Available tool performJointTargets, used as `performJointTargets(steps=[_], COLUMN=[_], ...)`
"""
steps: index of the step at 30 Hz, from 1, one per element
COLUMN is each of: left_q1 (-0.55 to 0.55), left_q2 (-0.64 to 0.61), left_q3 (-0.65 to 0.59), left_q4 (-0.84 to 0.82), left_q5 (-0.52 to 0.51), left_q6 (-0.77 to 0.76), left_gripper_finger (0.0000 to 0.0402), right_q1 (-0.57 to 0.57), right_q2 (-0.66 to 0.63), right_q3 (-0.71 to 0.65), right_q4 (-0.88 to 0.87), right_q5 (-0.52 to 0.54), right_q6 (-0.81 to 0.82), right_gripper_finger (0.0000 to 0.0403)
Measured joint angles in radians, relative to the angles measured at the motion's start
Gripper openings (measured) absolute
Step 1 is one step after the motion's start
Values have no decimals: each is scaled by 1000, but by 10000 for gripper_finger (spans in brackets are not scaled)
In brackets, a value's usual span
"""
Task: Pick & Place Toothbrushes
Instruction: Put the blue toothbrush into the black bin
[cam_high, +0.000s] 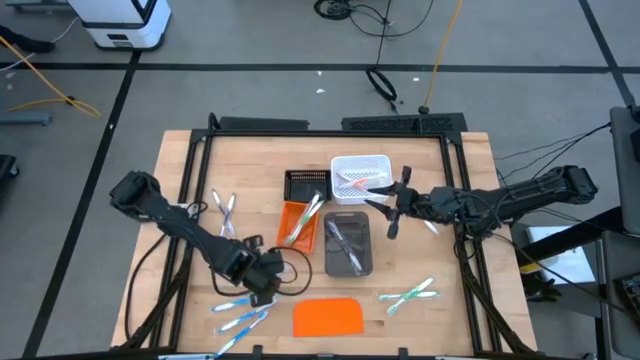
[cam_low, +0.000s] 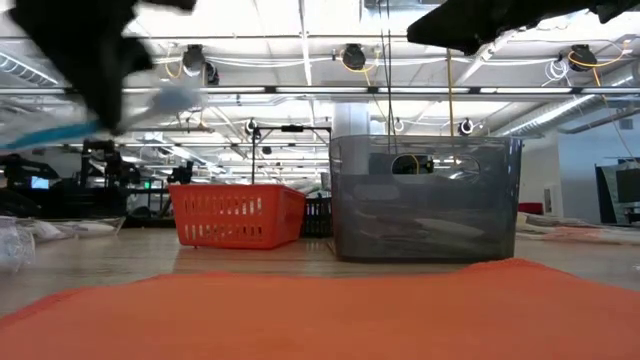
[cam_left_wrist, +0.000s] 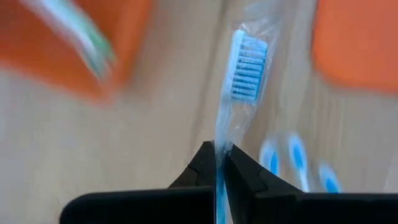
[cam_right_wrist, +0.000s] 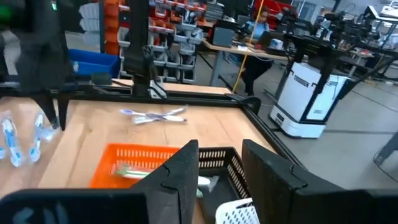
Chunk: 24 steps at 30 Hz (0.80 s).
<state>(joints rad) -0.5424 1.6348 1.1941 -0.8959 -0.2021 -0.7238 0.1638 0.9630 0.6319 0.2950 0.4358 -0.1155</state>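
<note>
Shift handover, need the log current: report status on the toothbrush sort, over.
Left gripper shut on blue toothbrush, near table's front left. Right gripper open, empty, over white tray. Nothing blocking.

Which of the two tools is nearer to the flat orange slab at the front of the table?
The left. The left tool sits just beside the orange slab; the right tool hangs farther back, by the white tray.

Both my arms black, jointed, tube-like segments. Left arm (cam_high: 185, 228) with bulky rounded shoulder joint, black cable looping off wrist. Right arm (cam_high: 510, 197) with boxy elbow end, dark cables trailing. My fingers (cam_right_wrist: 186, 165) matte black, flat, angular, wedge-tipped. Wrist housing black, blocky.
</note>
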Motion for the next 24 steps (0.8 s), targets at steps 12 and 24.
performJointTargets(steps=[12, 24], left_q1=[124, 281], left_q2=[-1, -2], left_q3=[245, 252], left_q4=[55, 425], left_q5=[-389, -359], left_q6=[368, 712], left_gripper_finger=[2, 2], right_q1=[-1, 0], right_q2=[50, 134], right_q3=[0, 0], right_q4=[55, 237], right_q5=[-114, -233], right_q6=[-7, -63], right_gripper_finger=[116, 124])
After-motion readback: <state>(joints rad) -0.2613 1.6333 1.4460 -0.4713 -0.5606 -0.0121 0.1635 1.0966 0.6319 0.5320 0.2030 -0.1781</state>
